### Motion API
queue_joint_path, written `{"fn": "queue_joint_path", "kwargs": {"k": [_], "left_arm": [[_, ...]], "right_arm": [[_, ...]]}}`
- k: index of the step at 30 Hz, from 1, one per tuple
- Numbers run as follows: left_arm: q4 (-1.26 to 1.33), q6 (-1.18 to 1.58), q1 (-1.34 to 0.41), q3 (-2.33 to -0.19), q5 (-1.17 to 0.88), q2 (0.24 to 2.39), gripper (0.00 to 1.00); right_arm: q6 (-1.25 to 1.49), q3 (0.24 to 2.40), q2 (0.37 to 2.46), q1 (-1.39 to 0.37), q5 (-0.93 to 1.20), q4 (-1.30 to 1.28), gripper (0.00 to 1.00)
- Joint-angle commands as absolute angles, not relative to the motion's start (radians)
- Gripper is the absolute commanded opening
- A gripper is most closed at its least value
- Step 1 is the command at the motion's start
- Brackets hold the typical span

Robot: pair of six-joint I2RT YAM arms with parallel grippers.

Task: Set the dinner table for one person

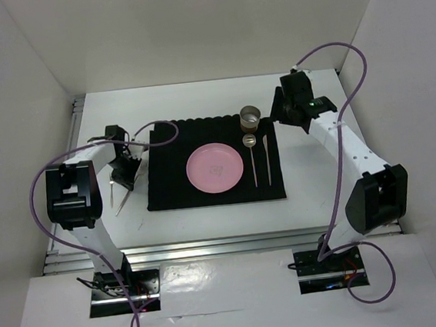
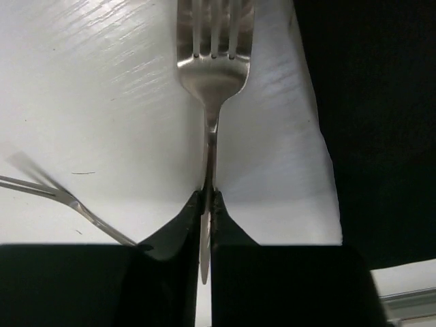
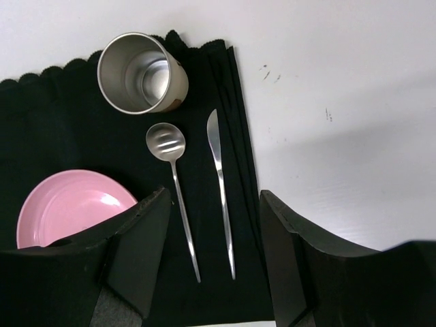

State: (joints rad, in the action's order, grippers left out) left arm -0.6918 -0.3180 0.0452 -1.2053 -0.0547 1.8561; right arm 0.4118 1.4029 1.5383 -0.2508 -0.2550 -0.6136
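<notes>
My left gripper (image 2: pixel 209 197) is shut on the thin handle of a silver fork (image 2: pixel 213 68). The fork's tines point away over the white dinner table (image 1: pixel 321 192), just left of the black placemat (image 1: pixel 174 191). A second fork (image 2: pixel 75 204) lies on the table to the left of the jaws. In the top view the left gripper (image 1: pixel 123 175) stands beside the mat's left edge. My right gripper (image 3: pixel 214 193) hangs open above the mat's right side, with nothing between its fingers. Below it lie a spoon (image 3: pixel 165 143) and a knife (image 3: pixel 219 177).
On the mat sit a pink plate (image 1: pixel 215 168) in the middle and a steel cup (image 1: pixel 251 117) at the back right, with the spoon (image 1: pixel 251 141) and knife (image 1: pixel 265 159) right of the plate. White walls enclose the table on three sides.
</notes>
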Motion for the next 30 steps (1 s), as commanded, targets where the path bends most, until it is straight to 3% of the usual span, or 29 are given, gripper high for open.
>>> {"fn": "queue_joint_path", "kwargs": {"k": [1, 6, 14, 22, 30], "left_arm": [[-0.684, -0.278, 0.077, -1.232, -0.145, 1.933, 0.0], [-0.71, -0.187, 0.129, -1.281, -0.276, 1.956, 0.0], [-0.71, 0.058, 0.141, -1.406, -0.348, 1.767, 0.0], [-0.71, 0.291, -0.072, -1.442, -0.209, 1.704, 0.0], [-0.674, 0.505, -0.192, -1.483, -0.042, 1.807, 0.0]], "right_arm": [[0.422, 1.397, 1.465, -0.253, -0.304, -0.598, 0.63], [0.431, 1.378, 1.424, -0.253, -0.313, -0.609, 0.63], [0.451, 1.335, 1.376, -0.253, -0.331, -0.618, 0.63], [0.462, 1.315, 1.367, -0.253, -0.34, -0.618, 0.64], [0.462, 1.296, 1.367, -0.253, -0.376, -0.627, 0.64]]}}
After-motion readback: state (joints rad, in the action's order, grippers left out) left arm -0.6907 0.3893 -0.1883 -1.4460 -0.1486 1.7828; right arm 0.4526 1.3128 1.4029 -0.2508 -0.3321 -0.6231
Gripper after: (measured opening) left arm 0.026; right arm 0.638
